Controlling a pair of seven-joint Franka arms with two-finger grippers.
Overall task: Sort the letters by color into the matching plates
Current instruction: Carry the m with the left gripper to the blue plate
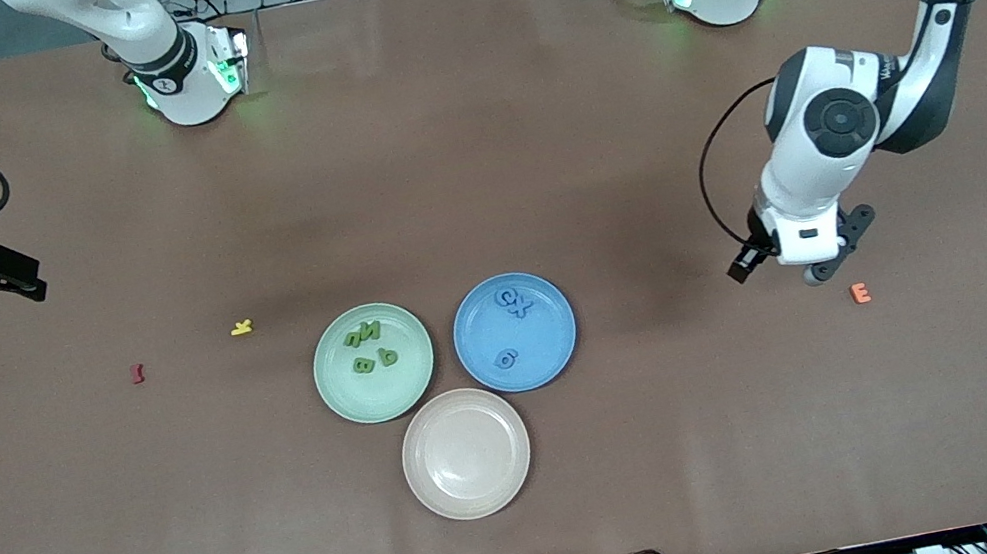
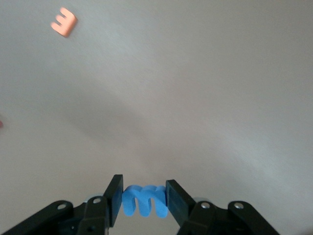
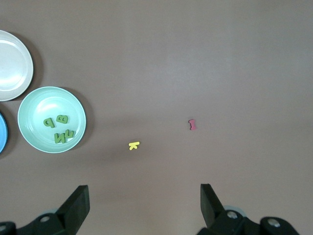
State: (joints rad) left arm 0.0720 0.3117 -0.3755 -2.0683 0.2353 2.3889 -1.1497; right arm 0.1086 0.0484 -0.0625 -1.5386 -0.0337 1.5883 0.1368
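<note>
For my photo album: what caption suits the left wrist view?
Left pincer clamps a blue letter above the table; an orange E lies nearby.

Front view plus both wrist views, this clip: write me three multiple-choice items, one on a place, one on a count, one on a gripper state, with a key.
1. Where does the orange letter lie?
A. In the beige plate
B. On the table toward the left arm's end
C. In the blue plate

2. How many letters are in the green plate?
A. Four
B. One
C. Seven

3. What is the left gripper doing?
A. Open and empty
B. Shut on a blue letter
C. Shut on a yellow letter

Key:
1 B: the orange letter lies on the bare table near the left gripper, while the beige plate holds nothing.
2 A: four green pieces show in the green plate.
3 B: the left wrist view shows its fingers clamped on a blue letter.
</note>
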